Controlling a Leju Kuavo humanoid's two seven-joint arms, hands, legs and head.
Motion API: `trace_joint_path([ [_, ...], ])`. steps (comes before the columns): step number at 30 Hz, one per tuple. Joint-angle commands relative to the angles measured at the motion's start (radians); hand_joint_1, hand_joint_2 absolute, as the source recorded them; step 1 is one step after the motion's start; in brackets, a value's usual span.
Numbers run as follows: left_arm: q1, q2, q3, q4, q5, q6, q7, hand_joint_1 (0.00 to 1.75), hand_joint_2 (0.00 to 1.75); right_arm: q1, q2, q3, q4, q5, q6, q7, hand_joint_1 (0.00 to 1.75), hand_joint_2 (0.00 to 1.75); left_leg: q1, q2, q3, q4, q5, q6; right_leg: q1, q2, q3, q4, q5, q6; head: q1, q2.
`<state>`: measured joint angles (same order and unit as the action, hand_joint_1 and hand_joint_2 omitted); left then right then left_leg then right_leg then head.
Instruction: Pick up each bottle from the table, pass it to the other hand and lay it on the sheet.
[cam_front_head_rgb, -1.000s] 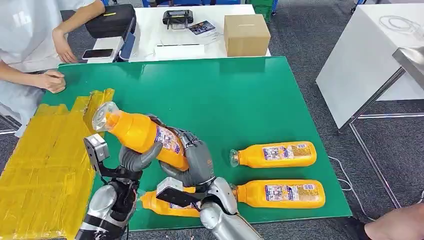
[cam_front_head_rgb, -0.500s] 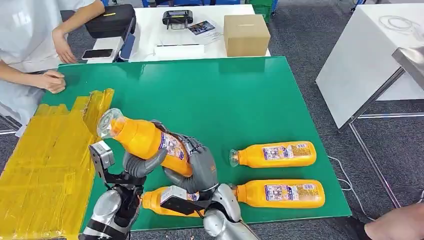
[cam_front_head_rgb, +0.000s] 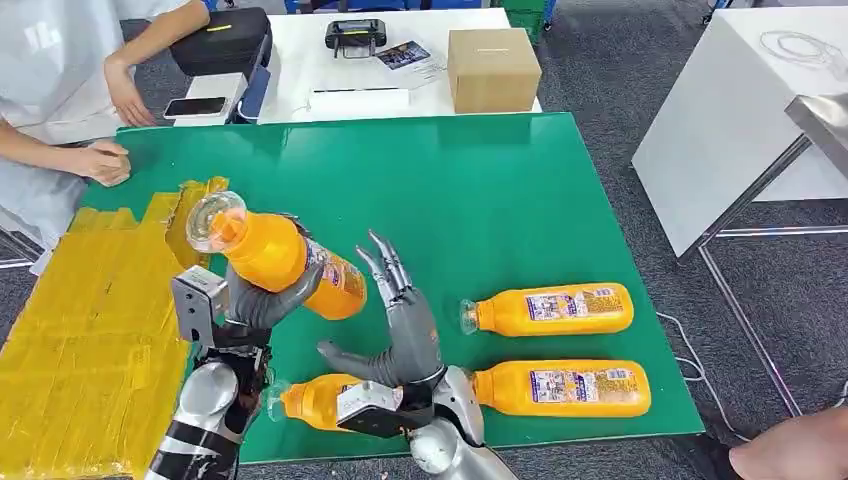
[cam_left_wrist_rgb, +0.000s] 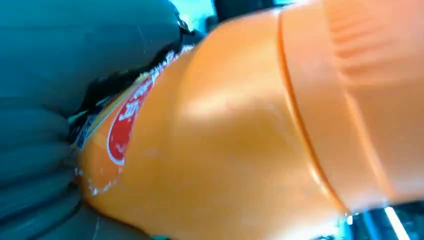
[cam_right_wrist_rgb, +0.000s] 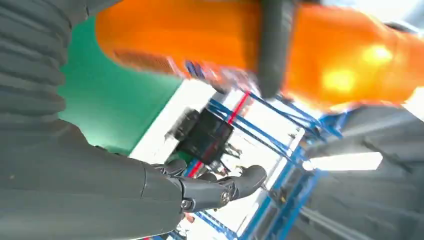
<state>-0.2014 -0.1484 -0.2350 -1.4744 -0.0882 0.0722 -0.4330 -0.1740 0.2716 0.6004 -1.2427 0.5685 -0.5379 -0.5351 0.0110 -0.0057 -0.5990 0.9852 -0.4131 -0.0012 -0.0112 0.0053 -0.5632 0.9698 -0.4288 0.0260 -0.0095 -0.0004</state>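
My left hand grips an orange bottle with a clear cap, tilted above the green table near the yellow sheet. The same bottle looms large in the left wrist view, and the bottle also appears in the right wrist view. My right hand is beside it with fingers spread, holding nothing. Three more orange bottles lie on the table: one at the right, one nearer the front edge, and one partly hidden behind my right hand.
A person sits at the far left, one hand resting on the table corner. A white table behind holds a cardboard box, a black case, a phone and a controller. Another white table stands at right.
My right hand has let go of the bottle and spread its fingers. The left hand now holds the bottle alone and has kept it at about the same height.
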Motion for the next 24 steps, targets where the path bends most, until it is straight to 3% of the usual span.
trace_joint_path([
  [1, -0.057, 0.018, 0.031, 0.054, -0.079, 0.061, -0.007, 1.75, 1.75, 0.048, -0.05, 0.001, -0.179, -0.041, -0.007, -0.024, 0.0, 1.75, 0.001, -0.002, 0.007, 0.001, -0.004, 0.001, 0.002, -0.004, 0.009, 0.0, -0.004, -0.001, 0.0, 0.0],
  [3, -0.057, 0.018, 0.031, 0.054, -0.079, 0.061, -0.007, 1.75, 1.75, 0.048, -0.05, 0.001, -0.179, -0.041, -0.007, -0.024, 0.0, 1.75, 0.001, -0.001, 0.005, 0.0, -0.002, 0.0, 0.001, -0.002, 0.007, -0.001, -0.002, -0.001, 0.0, 0.0],
  [8, -0.077, 0.044, 0.021, 0.057, -0.568, 0.358, 0.035, 1.75, 1.75, 0.084, -0.062, -0.008, -0.294, -0.135, 0.056, -0.069, 0.0, 1.75, 0.0, -0.002, 0.003, 0.0, -0.001, 0.0, 0.001, -0.002, 0.004, -0.001, -0.002, -0.001, 0.0, 0.0],
  [15, -0.1, 0.084, 0.106, 0.17, -1.008, 0.541, 0.15, 1.75, 1.75, 0.137, -0.098, -0.019, -0.434, -0.263, 0.187, -0.081, 0.0, 1.75, 0.0, 0.0, 0.003, -0.001, -0.001, 0.0, 0.0, -0.001, 0.003, -0.001, -0.001, -0.001, 0.0, 0.0],
  [16, -0.097, 0.088, 0.115, 0.185, -1.059, 0.557, 0.164, 1.75, 1.75, 0.142, -0.099, -0.02, -0.44, -0.261, 0.184, -0.083, 0.0, 1.75, 0.001, 0.0, 0.009, -0.001, -0.004, 0.0, 0.001, -0.001, 0.01, -0.002, -0.003, -0.002, 0.0, 0.0],
  [20, -0.141, 0.135, 0.132, 0.315, -1.174, 0.558, 0.212, 1.75, 1.75, 0.138, -0.106, -0.023, -0.452, -0.301, 0.201, -0.094, 0.0, 1.75, 0.0, 0.0, 0.005, -0.002, -0.001, 0.0, 0.001, -0.001, 0.005, -0.002, -0.001, -0.001, 0.0, 0.0],
  [24, -0.15, 0.14, 0.136, 0.333, -1.185, 0.562, 0.216, 1.75, 1.75, 0.137, -0.108, -0.023, -0.452, -0.306, 0.205, -0.096, 0.0, 1.75, 0.001, -0.001, 0.006, -0.001, -0.001, 0.0, 0.001, -0.002, 0.006, -0.002, -0.001, -0.001, 0.0, 0.0],
])
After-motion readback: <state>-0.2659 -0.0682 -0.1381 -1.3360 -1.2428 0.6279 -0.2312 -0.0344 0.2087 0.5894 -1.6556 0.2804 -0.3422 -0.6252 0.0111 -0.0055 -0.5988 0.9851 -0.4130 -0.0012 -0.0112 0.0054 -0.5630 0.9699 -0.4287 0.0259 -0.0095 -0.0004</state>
